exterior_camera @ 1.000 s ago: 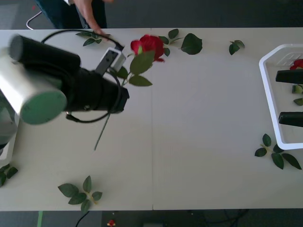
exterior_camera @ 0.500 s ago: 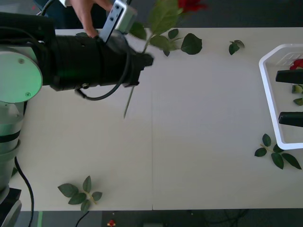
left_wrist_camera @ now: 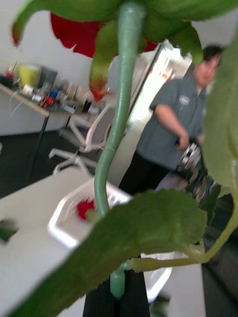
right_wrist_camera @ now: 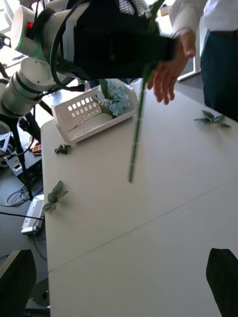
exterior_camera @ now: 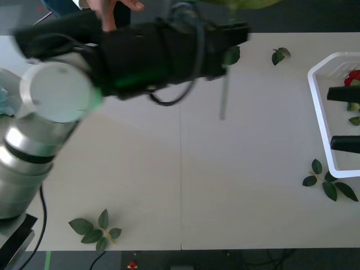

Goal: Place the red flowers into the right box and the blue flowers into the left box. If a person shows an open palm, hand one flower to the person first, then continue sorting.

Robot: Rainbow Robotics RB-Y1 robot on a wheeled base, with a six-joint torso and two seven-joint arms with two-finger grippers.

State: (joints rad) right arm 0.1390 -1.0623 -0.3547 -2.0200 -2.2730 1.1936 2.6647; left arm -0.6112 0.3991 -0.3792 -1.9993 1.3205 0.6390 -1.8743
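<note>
Over the tabletop (exterior_camera: 185,185) our left claw (exterior_camera: 236,31) is clamped on a rose (left_wrist_camera: 84,29), stem (exterior_camera: 223,95) dangling near a person's open hand (right_wrist_camera: 171,69), while our right claw (exterior_camera: 344,118) sits spread wide above the right box (exterior_camera: 318,107).

The left arm (exterior_camera: 140,56) is black (green glow at one joint), with silver-white segments and looped black cables.

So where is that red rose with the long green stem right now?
The red rose is in the air, held by the left gripper over the table's far edge, stem hanging down, near a person's open hand.
</note>
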